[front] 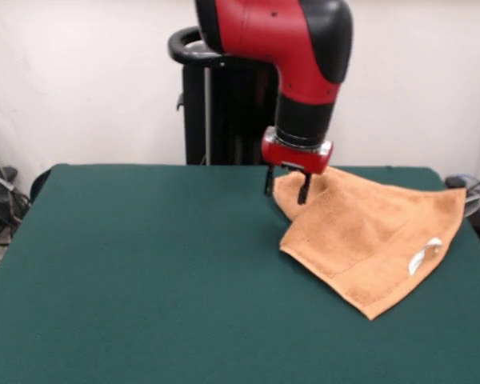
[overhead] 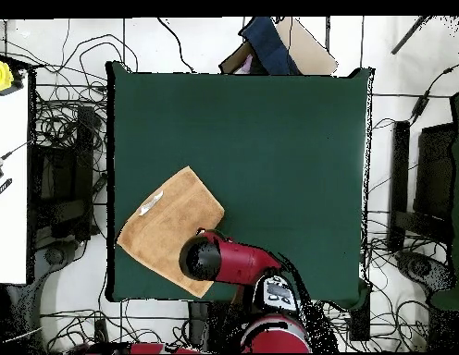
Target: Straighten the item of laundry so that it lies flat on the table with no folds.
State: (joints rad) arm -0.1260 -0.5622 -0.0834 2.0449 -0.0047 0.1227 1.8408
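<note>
Front view, left to right: green counter (front: 144, 264) bare at left. The gripper (front: 286, 187) hung over the towel's (front: 368, 236) far-left corner, fingers apart and straddling the edge, not clamped. The towel lay at the counter's right side, folded over itself. Judged step: taking hold of a corner. Next move calls for closing on the upper layer only, then drawing it open. White care tag (front: 425, 256): writing unreadable.

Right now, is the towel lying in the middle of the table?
No, the towel lies at one corner of the table, near its edge.
</note>
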